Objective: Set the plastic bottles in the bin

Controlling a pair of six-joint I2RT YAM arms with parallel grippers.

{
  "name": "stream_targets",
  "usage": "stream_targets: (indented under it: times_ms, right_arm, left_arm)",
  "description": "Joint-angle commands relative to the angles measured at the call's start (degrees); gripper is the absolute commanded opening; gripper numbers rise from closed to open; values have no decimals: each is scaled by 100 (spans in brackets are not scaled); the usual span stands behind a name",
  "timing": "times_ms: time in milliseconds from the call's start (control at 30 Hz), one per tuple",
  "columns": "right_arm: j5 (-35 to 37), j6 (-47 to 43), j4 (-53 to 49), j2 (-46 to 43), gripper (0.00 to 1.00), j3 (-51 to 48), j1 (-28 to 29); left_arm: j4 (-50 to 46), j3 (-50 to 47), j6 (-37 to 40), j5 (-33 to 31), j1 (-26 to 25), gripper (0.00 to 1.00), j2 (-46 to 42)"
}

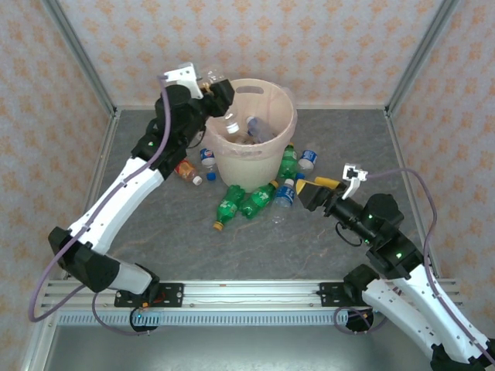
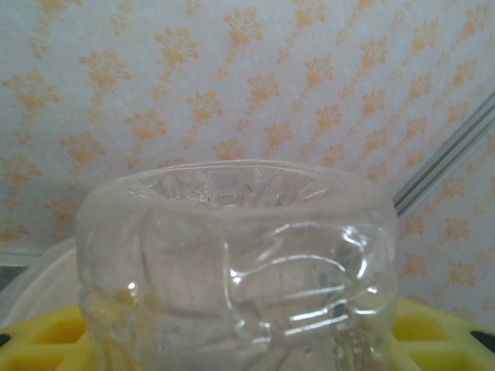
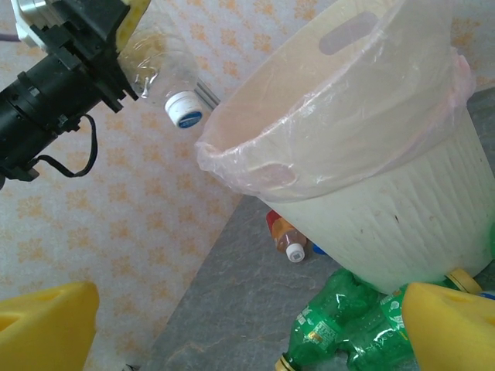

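Left jaws: closed on a clear bottle (image 2: 240, 263), gripped near its base between yellow pads (image 2: 433, 332). In the right wrist view it hangs at upper left, its blue-and-white cap (image 3: 184, 109) pointing down toward the lined rim of the bin (image 3: 402, 201).

Right jaws: spread wide and holding nothing, at centre right of the top view, near the loose bottles.

Bin: cream bucket with a thin clear liner, upper centre of the top view. We count at least two bottles inside (image 1: 259, 127).

Loose bottles: lying on the worktop (image 1: 232, 247) around the bin's lower edge. We list green bottles (image 1: 246, 202), clear ones with blue labels (image 1: 285, 193) and one orange-red labelled bottle (image 1: 186, 171) at the bin's left.

Step in hand, as we judge it: delivery of the clear bottle. Next, the bottle must sit squarely over the mouth before the left jaws part. The right jaws are free for a green bottle nearby.

Hard to make out:
- We cannot tell whether the held bottle is over the opening or just outside the rim's upper left.
- The bin's full contents are hidden by its wall and liner.
- Any bottles behind the bin are out of sight.
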Motion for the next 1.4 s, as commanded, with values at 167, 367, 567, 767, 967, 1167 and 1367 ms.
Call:
stream_targets:
  times_ms: [167, 367, 567, 767, 967, 1167, 1367]
  right_arm:
    - [101, -123, -115, 142, 100, 167, 15]
    - [212, 61, 132, 393, 100, -30, 12]
    - [771, 495, 421, 427, 100, -316, 18]
    - [1063, 721, 492, 577, 99, -734, 12]
    - [1235, 946, 447, 1069, 93, -905, 16]
    - [1300, 961, 270, 1860, 90, -953, 11]
    - [1062, 997, 667, 2360, 91, -1204, 5]
  left_arm:
    - [328, 180, 1150, -659, -159, 60, 576]
    - [47, 381, 1183, -707, -161, 80, 628]
    - [-354, 484, 878, -341, -178, 98, 289]
    - [-851, 116, 332, -18, -391, 99, -123]
    - [-956, -985, -69, -430, -958, 99, -928]
    - [-726, -2417, -260, -1051, -1754, 99, -1899]
    - [-524, -3673, -625, -1379, -2311, 99, -2858]
